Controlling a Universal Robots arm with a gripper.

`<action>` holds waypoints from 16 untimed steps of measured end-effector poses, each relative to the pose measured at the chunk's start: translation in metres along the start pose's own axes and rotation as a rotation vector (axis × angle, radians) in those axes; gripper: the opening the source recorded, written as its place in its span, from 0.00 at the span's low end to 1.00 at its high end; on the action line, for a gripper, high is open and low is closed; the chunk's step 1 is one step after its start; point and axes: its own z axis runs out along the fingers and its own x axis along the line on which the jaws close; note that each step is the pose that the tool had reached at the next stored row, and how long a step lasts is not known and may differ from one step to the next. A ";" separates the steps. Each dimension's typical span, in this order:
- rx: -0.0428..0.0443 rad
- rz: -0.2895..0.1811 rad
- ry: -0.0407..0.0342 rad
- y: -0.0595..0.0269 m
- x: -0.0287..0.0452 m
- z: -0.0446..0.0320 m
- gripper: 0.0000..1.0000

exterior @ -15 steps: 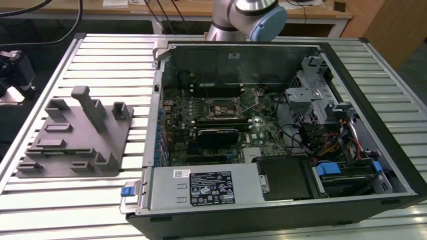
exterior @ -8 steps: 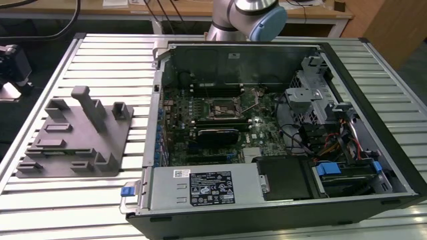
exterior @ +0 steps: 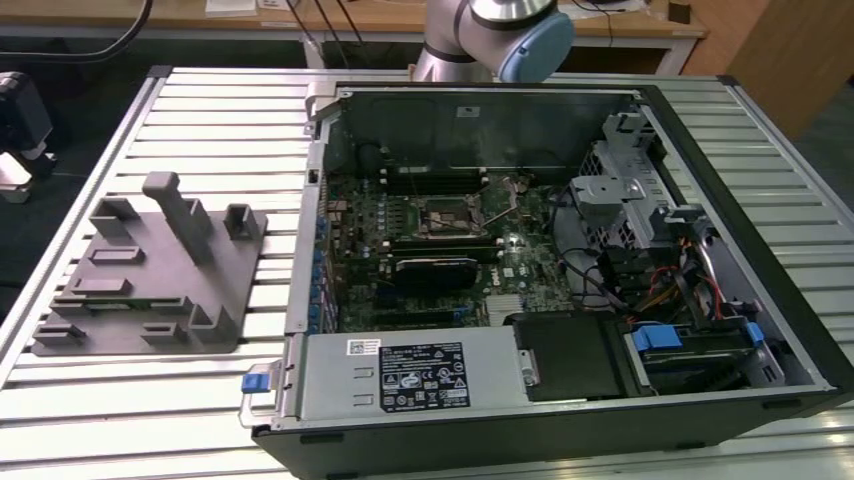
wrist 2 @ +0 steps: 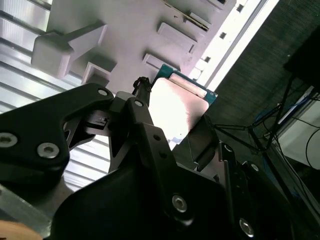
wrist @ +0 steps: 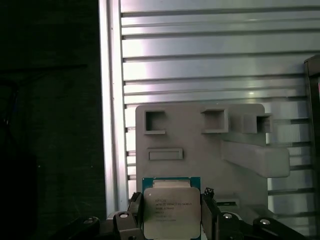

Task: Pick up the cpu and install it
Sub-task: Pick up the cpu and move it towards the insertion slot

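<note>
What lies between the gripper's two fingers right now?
The cpu lies there, clamped by the gripper between its fingers, as both wrist views show. The grey tray is behind it.
</note>
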 end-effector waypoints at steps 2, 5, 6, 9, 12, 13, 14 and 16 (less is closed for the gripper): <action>-0.0002 0.000 0.0000 0.0002 -0.0001 -0.0042 0.55; -0.0006 0.000 0.0001 0.0006 -0.0002 -0.0107 0.55; -0.0007 0.000 0.0001 0.0007 -0.0002 -0.0130 0.55; -0.0008 0.000 0.0000 0.0011 -0.0004 -0.0203 0.55; -0.0009 0.000 0.0001 0.0014 -0.0005 -0.0270 0.55; -0.0008 0.000 0.0002 0.0015 -0.0006 -0.0292 0.55; -0.0009 0.000 0.0002 0.0016 -0.0006 -0.0313 0.55; -0.0009 0.000 0.0001 0.0018 -0.0007 -0.0354 0.55</action>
